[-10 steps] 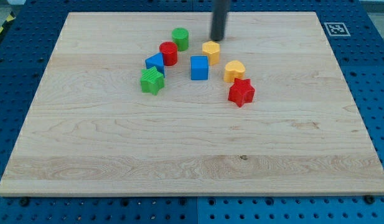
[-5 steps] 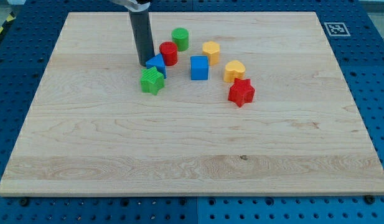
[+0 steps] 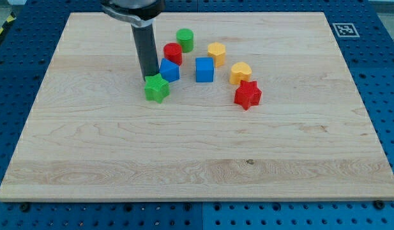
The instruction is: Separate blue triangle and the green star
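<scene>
My tip [image 3: 149, 78] is placed on the wooden board [image 3: 184, 160], and nothing is held by it, because it is only a plain dark rod. The green star [image 3: 156, 87] is found directly below my tip toward the view's bottom, and it seems to be touched by the tip at its upper edge. The blue triangle [image 3: 170, 70] is seen just to the view's right of the tip, very close to the rod; it cannot be told if a gap is left between the triangle and the star. Further to the view's top and right of the tip, the red cylinder [image 3: 173, 53] is set against the triangle, and the green cylinder [image 3: 184, 39] is placed beyond it. To the right of the tip the blue cube [image 3: 204, 69] is seen, then the yellow block [image 3: 216, 53], the yellow heart [image 3: 241, 73] and the red star [image 3: 248, 94], which is the farthest one.
</scene>
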